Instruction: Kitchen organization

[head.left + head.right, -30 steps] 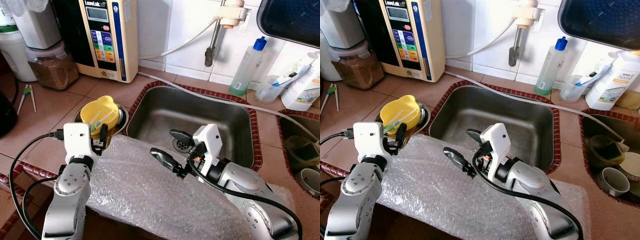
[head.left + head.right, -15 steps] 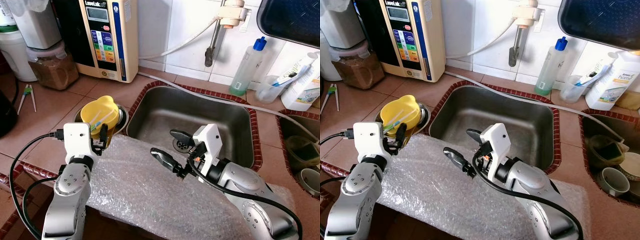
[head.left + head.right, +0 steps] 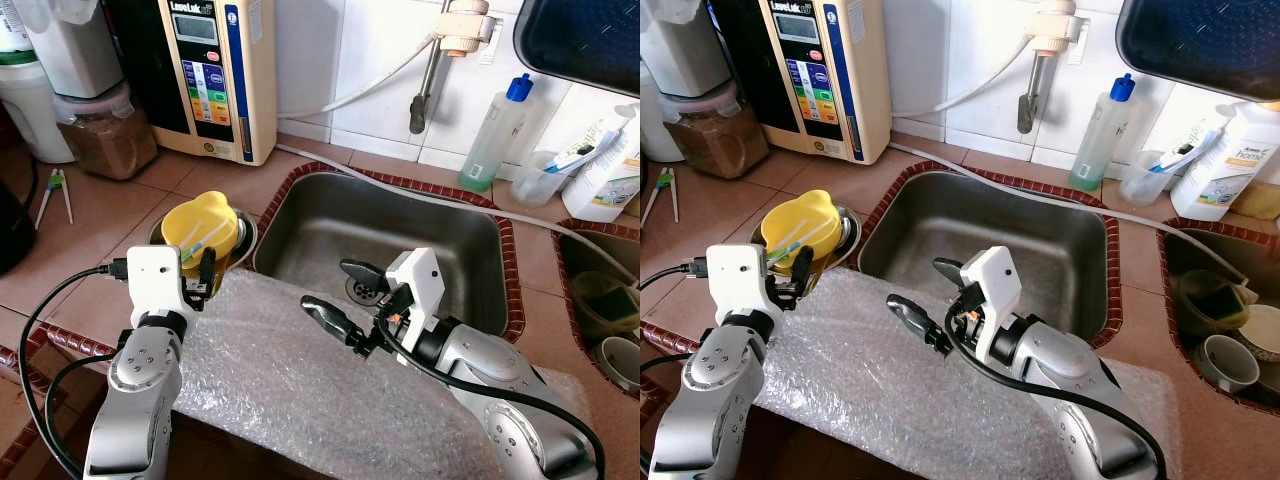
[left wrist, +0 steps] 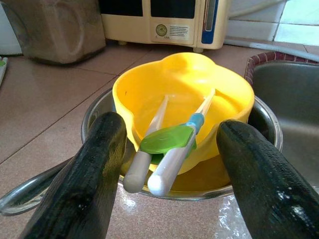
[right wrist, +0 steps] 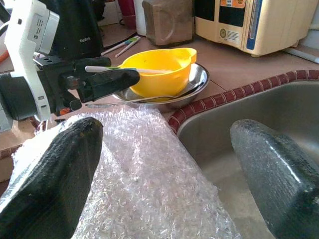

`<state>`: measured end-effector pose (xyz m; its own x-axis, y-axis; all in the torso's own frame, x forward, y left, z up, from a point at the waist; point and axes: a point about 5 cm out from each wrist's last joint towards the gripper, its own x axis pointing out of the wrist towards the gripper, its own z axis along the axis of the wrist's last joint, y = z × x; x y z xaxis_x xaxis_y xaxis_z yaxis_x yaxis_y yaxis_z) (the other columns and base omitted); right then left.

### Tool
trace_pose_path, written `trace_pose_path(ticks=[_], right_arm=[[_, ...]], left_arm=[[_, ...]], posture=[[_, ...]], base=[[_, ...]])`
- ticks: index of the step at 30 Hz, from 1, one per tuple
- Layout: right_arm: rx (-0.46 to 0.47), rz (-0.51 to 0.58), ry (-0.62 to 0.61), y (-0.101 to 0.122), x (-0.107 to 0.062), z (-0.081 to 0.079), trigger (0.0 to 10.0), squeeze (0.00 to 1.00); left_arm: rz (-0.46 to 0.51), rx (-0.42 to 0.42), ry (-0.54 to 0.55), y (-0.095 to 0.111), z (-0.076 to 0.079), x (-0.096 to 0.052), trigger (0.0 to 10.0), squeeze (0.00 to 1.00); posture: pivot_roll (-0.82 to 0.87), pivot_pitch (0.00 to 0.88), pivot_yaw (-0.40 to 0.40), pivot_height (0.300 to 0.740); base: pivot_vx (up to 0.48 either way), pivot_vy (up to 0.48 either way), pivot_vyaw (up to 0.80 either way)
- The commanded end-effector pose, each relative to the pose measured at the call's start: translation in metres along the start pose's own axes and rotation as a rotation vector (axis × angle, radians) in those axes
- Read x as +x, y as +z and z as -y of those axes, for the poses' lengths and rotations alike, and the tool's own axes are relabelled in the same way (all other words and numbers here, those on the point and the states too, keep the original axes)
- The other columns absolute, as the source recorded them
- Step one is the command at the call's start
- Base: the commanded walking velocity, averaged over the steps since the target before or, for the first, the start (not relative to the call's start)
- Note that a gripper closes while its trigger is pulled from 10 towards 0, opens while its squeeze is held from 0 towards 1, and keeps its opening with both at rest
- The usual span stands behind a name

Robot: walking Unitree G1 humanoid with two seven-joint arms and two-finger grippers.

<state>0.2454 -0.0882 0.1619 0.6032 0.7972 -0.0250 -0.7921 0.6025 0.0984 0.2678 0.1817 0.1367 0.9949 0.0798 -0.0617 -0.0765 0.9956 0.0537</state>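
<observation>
From the head views, a yellow bowl [image 3: 200,225] is seen nested in a steel dish [image 3: 845,232] on the tiled worktop [image 3: 100,215], just beside the sink [image 3: 400,240]. The left tool [image 3: 205,272] is held wide at the bowl's near rim, beside bubble wrap [image 3: 290,370]. The right tool [image 3: 342,292] is spread wide at the sink's near edge.

In the left wrist view, two utensils [image 4: 172,149] are seen resting in the bowl.

In the right wrist view, the wrap is seen between that tool's fingers [image 5: 55,164].
</observation>
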Motion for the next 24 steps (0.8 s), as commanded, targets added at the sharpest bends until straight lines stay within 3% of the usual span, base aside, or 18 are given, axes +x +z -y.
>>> trace_pose_path(ticks=[1, 19, 20, 21, 22, 23, 24], right_arm=[[-0.022, 0.008, -0.001, 0.005, -0.001, -0.001, 10.0, 0.00], [0.001, 0.052, -0.032, 0.006, 0.004, 0.004, 10.0, 0.00], [0.000, 0.051, -0.037, 0.006, 0.004, 0.005, 10.0, 0.00], [-0.002, 0.050, -0.044, 0.005, 0.003, 0.006, 10.0, 0.00], [-0.002, 0.051, -0.046, 0.005, 0.003, 0.007, 10.0, 0.00], [-0.002, 0.051, -0.046, 0.005, 0.003, 0.007, 10.0, 0.00], [-0.003, 0.050, -0.046, 0.005, 0.003, 0.008, 10.0, 0.00]], left_arm=[[-0.007, -0.001, -0.001, -0.001, 0.001, 0.001, 10.0, 0.00], [0.035, 0.033, -0.049, 0.012, 0.010, 0.010, 10.0, 0.00], [0.036, 0.029, -0.050, 0.012, 0.010, 0.010, 7.7, 0.00], [0.038, 0.028, -0.044, 0.012, 0.010, 0.011, 2.9, 0.00], [0.039, 0.027, -0.042, 0.012, 0.009, 0.011, 2.2, 0.00], [0.040, 0.027, -0.041, 0.012, 0.009, 0.011, 2.2, 0.00], [0.043, 0.026, -0.051, 0.013, 0.011, 0.011, 0.0, 0.00]], posture=[[-0.01, 0.029, -0.017, 0.740], [-0.01, 0.019, 0.012, 0.740], [-0.01, 0.018, 0.012, 0.740], [-0.01, 0.016, 0.012, 0.740], [-0.01, 0.015, 0.013, 0.740], [-0.01, 0.015, 0.013, 0.740], [-0.01, 0.010, 0.013, 0.740]], base=[[0.000, 0.000, 0.00], [0.000, 0.000, 0.00], [0.000, 0.000, 0.00], [0.000, 0.000, 0.00], [0.000, 0.000, 0.00], [0.000, 0.000, 0.00], [0.000, 0.000, 0.00]])
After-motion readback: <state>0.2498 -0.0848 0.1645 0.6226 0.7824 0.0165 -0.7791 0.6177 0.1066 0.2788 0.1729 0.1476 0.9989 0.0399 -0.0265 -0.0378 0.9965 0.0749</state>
